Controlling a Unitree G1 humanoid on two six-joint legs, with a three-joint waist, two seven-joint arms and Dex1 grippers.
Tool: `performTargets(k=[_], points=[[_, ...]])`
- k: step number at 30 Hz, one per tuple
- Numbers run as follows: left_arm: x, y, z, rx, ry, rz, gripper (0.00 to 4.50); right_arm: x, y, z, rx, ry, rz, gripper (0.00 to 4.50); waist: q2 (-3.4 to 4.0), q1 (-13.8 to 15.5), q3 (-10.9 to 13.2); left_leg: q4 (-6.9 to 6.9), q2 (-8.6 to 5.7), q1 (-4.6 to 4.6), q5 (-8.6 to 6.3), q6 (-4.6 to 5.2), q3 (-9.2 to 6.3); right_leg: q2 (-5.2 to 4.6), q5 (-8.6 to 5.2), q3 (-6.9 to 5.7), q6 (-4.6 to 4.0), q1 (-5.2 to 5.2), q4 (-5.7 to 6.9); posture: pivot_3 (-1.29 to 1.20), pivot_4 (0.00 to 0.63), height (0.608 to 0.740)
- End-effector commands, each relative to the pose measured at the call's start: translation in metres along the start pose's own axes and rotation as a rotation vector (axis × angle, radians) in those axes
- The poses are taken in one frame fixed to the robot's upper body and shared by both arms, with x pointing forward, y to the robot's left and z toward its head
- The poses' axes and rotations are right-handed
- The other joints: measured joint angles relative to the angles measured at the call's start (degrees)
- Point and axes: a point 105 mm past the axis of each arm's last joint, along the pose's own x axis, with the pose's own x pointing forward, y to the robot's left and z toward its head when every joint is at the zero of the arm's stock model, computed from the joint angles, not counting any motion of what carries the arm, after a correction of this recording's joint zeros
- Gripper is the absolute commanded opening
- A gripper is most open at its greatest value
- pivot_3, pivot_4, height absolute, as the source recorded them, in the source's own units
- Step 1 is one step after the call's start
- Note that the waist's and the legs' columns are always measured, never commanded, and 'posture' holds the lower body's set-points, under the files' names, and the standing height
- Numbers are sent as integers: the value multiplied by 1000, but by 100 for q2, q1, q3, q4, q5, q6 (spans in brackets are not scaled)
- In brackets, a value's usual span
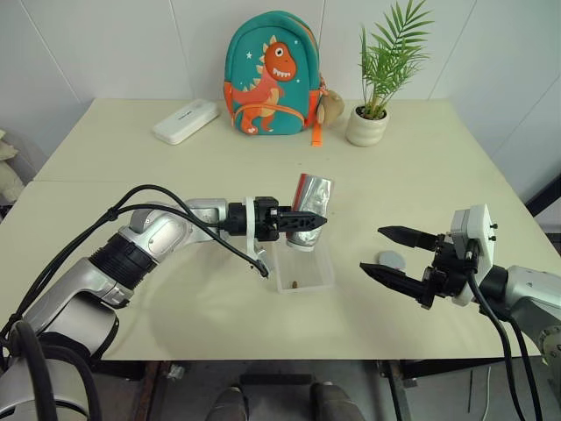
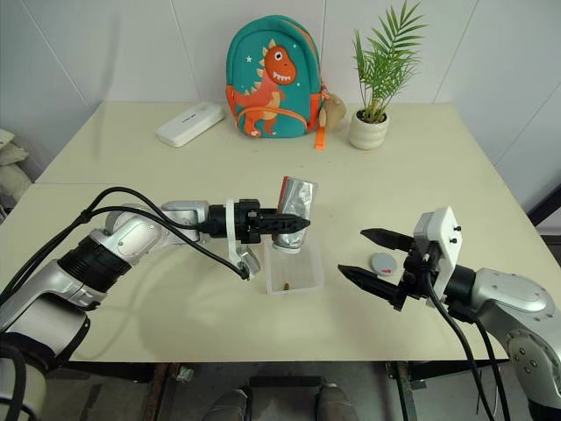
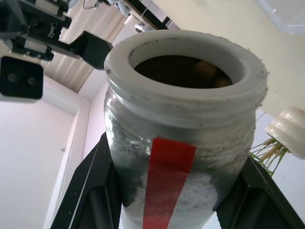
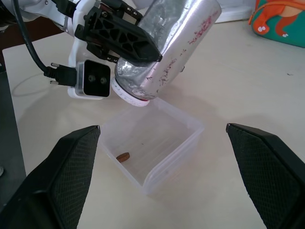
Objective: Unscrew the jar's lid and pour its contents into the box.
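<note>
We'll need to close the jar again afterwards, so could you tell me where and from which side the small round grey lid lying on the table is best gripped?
I would take the small round grey lid by its rim, from straight above. It lies flat and low on the cream table, so a level approach would likely find little edge. The open right gripper hangs beside it.

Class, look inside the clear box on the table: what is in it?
One small brown bit lies on the floor of the box. The tilted jar, held by the left gripper, hangs over the box's far edge and covers part of it.
</note>
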Motion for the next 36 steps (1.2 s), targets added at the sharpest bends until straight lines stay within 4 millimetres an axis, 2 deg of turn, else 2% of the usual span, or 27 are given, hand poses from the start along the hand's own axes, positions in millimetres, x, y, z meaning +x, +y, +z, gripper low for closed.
performTargets(k=[1,3,7,9,11,17,22,26,36], points=[[-4,-2,-31,-209,158,-2,2090,-1,3,11,-38,-47,16,4458,0,2,0,0,0,0,1,1,0,0,0,0,0,0,1,0,150,740],[-12,-13,-54,-445,331,-6,2090,-4,5,12,-39,-49,22,4458,0,0,0,1,-1,-1,2,3,0,0,0,0,0,-1,3,0,150,740],[-22,-23,-74,-798,530,39,2090,-5,7,15,-42,-52,41,4458,2,-16,-1,1,0,0,2,4,1,0,-1,0,-3,-2,7,0,150,740],[-26,-28,-73,-1009,588,72,2090,-5,4,15,-51,-49,32,4458,6,-16,-4,0,1,0,2,4,0,0,-2,-1,-4,-2,8,0,150,740],[-34,-43,-65,-1278,670,108,2090,-4,2,14,-56,-44,37,4458,8,-22,-5,0,0,5,2,4,2,-1,-2,1,-4,-1,10,0,150,740],[-57,-72,-53,-1877,920,299,2090,-2,2,14,-61,-39,52,4458,6,-16,-3,30,0,6,6,10,-2,2,-4,0,-8,-3,49,0,150,740],[-71,-82,-41,-2018,1003,328,2090,-1,-1,15,-65,-39,58,4458,6,-25,-3,67,0,7,6,10,0,2,0,0,-7,8,52,0,150,740],[-78,-92,-26,-2164,991,367,2090,2,-3,13,-60,-30,73,4458,6,-17,-3,78,0,8,7,11,1,2,3,0,-10,10,51,0,150,740],[-85,-108,1,-2243,988,315,2090,7,-6,14,-64,-29,92,4458,6,-17,-3,75,1,5,8,11,2,2,7,0,-10,11,40,0,150,740]])
